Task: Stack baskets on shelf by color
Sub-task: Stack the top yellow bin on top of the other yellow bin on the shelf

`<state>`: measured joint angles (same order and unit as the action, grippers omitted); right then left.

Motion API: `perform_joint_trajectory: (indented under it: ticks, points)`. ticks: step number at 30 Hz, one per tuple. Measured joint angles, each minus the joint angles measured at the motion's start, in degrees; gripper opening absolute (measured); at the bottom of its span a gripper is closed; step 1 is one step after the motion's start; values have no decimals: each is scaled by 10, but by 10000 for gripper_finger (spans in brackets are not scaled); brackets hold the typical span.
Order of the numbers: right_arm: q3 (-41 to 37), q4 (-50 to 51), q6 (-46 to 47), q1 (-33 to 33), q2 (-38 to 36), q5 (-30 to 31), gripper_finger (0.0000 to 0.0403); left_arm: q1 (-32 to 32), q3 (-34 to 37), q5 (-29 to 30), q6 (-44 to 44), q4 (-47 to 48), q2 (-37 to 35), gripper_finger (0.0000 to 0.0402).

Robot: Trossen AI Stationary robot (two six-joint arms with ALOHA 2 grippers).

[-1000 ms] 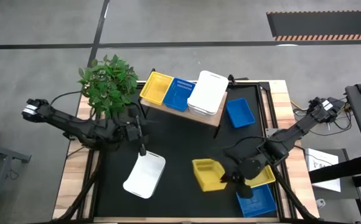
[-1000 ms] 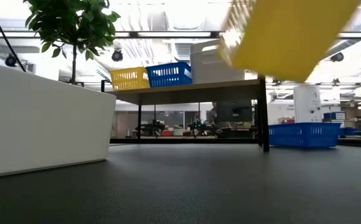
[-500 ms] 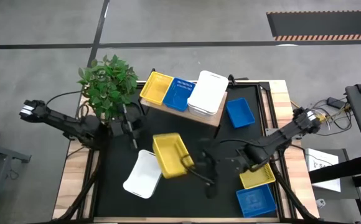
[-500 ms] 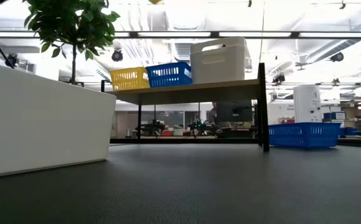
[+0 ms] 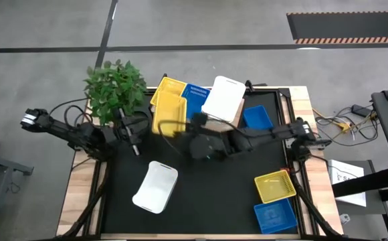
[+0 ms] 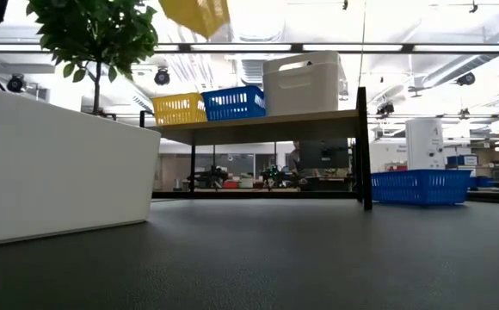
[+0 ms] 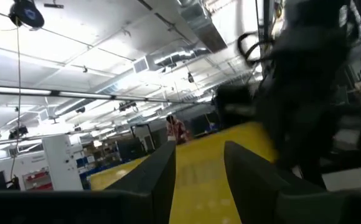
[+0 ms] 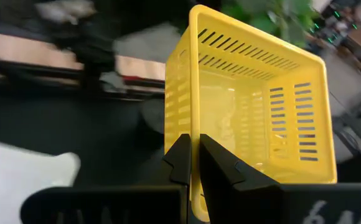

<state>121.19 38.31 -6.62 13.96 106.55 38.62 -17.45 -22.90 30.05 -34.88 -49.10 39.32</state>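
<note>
My right gripper [image 5: 182, 127] reaches across the table from the right and is shut on a yellow basket [image 5: 167, 115], held just in front of the shelf's [image 5: 225, 126] left end. The low view shows that basket [image 6: 198, 13] high in the air. On the shelf stand a yellow basket [image 5: 170, 88], a blue basket [image 5: 195, 99] and a white stack [image 5: 224, 99]. A white basket [image 5: 155, 186] lies open side up on the table. My left gripper [image 5: 134, 140] is open and waits left of the held basket. My right gripper pinches one wall of the yellow basket at its rim [image 8: 195, 140], one finger [image 8: 179, 163] outside and one finger [image 8: 218, 165] inside. The basket [image 8: 249, 112] is lifted clear of the table and tilted, stretching away beyond the fingers.
On the table lie a blue basket [image 5: 256, 120] right of the shelf, and a yellow basket [image 5: 274, 186] and a blue basket [image 5: 274, 215] at the near right corner. A potted plant [image 5: 114, 90] stands at the far left, next to the shelf.
My right gripper has carried the yellow basket from the near right of the table, up and across to the far left, to the shelf's left end; the basket has turned and tipped on the way. My left gripper has drawn back toward the left and far edges.
</note>
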Motion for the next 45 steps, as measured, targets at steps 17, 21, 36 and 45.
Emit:
perform_joint_trajectory:
  ticks: [17,21,36,45]
  points:
    - [9,17,18,-136,33,-28,13,-6,-27,-211,76,-32,33,121]
    - [8,12,9,-150,43,-31,13,-24,-30,-287,106,-33,21,121]
    - [7,-27,-23,-179,63,-51,13,-109,-9,-317,87,-47,18,121]
    - [5,-49,-34,-181,69,-61,13,-136,-9,-317,85,-44,8,121]
